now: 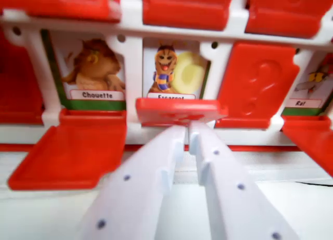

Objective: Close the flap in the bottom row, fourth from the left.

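White plastic jaws touch the flat red flap (pixel 179 111).

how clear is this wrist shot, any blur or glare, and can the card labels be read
In the wrist view, the pincer is close and soft-edged; light is even, no harsh glare; the Chouette label reads clearly, the flap half hides the middle label, and the right edge blurs.

Red-and-white game board (pixel 130 130) on white table (pixel 291 198)

Red flaps (pixel 179 111) on a white frame (pixel 132 63), green-bordered animal cards (pixel 93 68), white tool (pixel 186 131) with dark dots.
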Robot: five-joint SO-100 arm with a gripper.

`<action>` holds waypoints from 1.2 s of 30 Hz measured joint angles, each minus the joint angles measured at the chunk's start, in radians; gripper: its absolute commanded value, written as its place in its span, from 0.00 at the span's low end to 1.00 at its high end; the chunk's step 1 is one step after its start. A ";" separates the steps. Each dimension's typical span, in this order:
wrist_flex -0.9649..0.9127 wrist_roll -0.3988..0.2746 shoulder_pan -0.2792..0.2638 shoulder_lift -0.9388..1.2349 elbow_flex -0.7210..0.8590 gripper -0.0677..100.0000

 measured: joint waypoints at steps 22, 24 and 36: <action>0.055 0.005 0.002 -0.114 -0.179 0.00; 0.092 0.012 -0.002 -0.094 -0.178 0.00; 0.551 0.054 -0.026 0.193 -0.225 0.00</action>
